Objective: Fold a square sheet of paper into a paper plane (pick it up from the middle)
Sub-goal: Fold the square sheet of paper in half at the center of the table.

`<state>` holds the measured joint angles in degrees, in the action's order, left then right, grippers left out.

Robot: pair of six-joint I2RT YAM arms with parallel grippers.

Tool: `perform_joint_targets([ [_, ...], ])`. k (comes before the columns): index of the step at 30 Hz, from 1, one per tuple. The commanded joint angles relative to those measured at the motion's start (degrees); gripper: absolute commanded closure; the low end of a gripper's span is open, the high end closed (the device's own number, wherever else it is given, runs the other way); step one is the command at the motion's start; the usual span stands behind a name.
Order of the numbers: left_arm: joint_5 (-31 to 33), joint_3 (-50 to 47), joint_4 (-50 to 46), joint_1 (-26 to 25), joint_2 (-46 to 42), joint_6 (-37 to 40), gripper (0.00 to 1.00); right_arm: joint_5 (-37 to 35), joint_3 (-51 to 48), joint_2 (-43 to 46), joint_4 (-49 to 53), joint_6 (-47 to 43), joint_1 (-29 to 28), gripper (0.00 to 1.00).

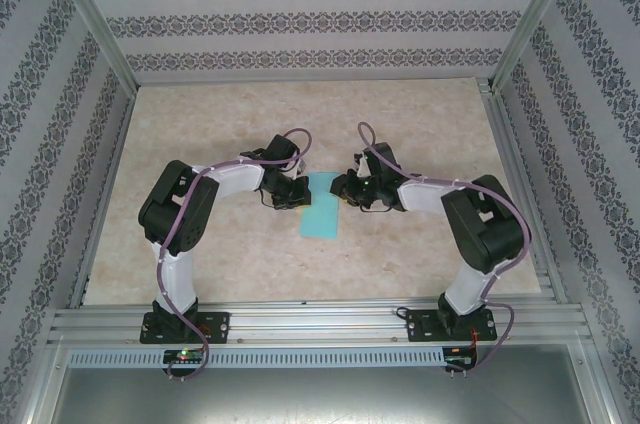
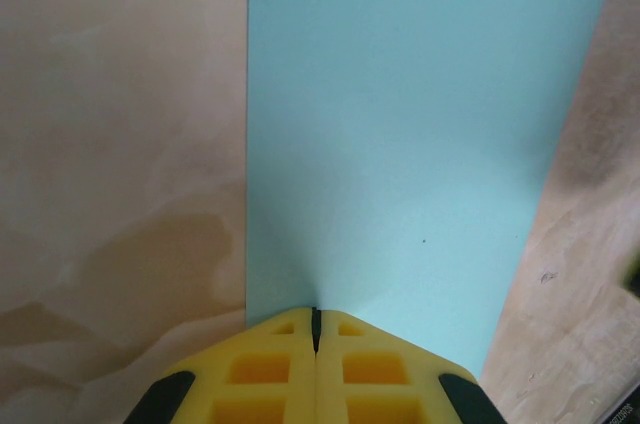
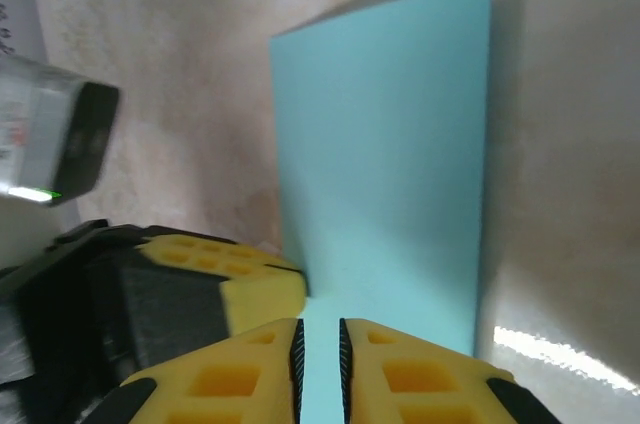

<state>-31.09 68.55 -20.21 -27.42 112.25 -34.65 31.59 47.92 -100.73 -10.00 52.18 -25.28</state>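
The turquoise sheet of paper [image 1: 321, 208] lies flat on the beige table as a narrow rectangle, between the two grippers. My left gripper [image 1: 296, 194] is shut, and its yellow tips [image 2: 316, 316] rest on the left edge of the sheet [image 2: 420, 124]. My right gripper [image 1: 346, 191] comes in from the other side. Its jaws [image 3: 319, 329] stand a narrow gap apart, low over the sheet [image 3: 390, 144], and turquoise shows through the gap. One yellow finger of the left gripper [image 3: 255, 284] sits just beside them. The paper plane is out of view.
The table [image 1: 200, 144] is bare beige marble pattern around the paper. Aluminium rails [image 1: 320, 322] run along the near edge and posts stand at the sides. Patterned walls [image 1: 300, 14] close in the back and sides. The left arm's wrist housing [image 3: 60, 134] is close to the right gripper.
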Motion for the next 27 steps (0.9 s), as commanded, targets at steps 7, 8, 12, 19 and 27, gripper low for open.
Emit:
perform_joint_targets([
  [7, 1.60, -0.14, -4.13, -0.88, 1.75, 1.70, 1.00, 1.13, -0.23, -7.23, -2.39, 0.44, 0.01, 0.80],
  [8, 1.63, -0.17, -4.22, -0.88, 1.77, 1.78, 1.00, 0.93, -0.55, -7.29, -2.56, 0.62, 0.05, 0.80],
  [12, 1.67, 0.05, -4.45, -0.93, 1.75, 1.79, 1.00, 1.45, 0.45, -4.52, -1.81, 0.79, 0.14, 0.80],
  [19, 1.69, 0.32, -4.66, -0.89, 1.75, 1.79, 1.00, -0.16, 9.31, -3.16, 7.71, -3.94, 0.92, 0.79],
  [27, 1.59, -0.03, -4.49, -0.88, 1.40, 1.65, 1.00, -0.01, 14.19, -9.26, 8.30, -3.87, 3.12, 0.79],
])
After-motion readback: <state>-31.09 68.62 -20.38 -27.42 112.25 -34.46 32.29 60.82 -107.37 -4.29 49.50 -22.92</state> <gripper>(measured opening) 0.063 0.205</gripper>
